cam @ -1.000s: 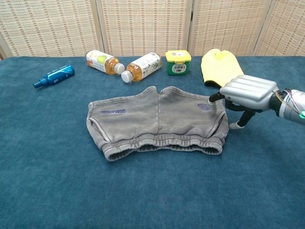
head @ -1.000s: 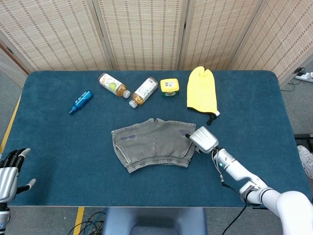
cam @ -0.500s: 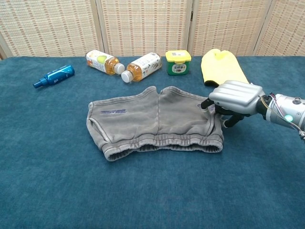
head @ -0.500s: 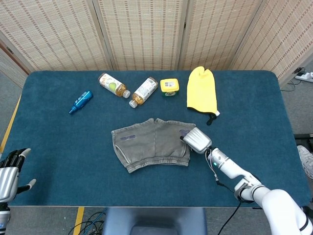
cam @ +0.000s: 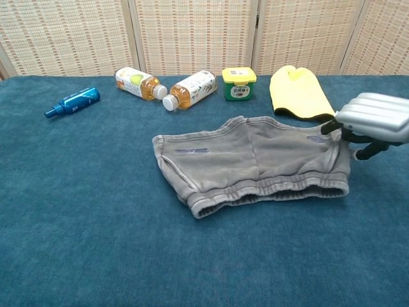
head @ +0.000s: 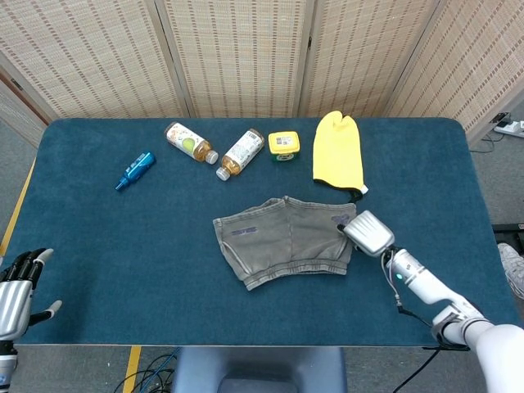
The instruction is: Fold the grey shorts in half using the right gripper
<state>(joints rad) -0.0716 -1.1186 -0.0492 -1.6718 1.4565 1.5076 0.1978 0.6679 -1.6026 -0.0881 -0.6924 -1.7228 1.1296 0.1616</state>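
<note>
The grey shorts (head: pixel 282 237) lie flat on the blue table, waistband toward the front edge, also spread out in the chest view (cam: pixel 255 163). My right hand (head: pixel 370 233) sits at the shorts' right edge, fingers curled down onto the cloth and pinching it; in the chest view the right hand (cam: pixel 376 118) covers the upper right corner of the fabric. My left hand (head: pixel 16 291) hangs off the table's front left corner, fingers apart, holding nothing.
Along the back stand a blue bottle (head: pixel 135 170), two lying tea bottles (head: pixel 190 142) (head: pixel 241 152), a yellow jar (head: pixel 284 146) and a yellow mitt (head: pixel 338 158). The mitt's lower end lies just behind my right hand.
My right hand moved in onto the shorts' right edge, then pulled to the right; the whole shorts slid right with it, still lying flat. The left hand stayed put.
</note>
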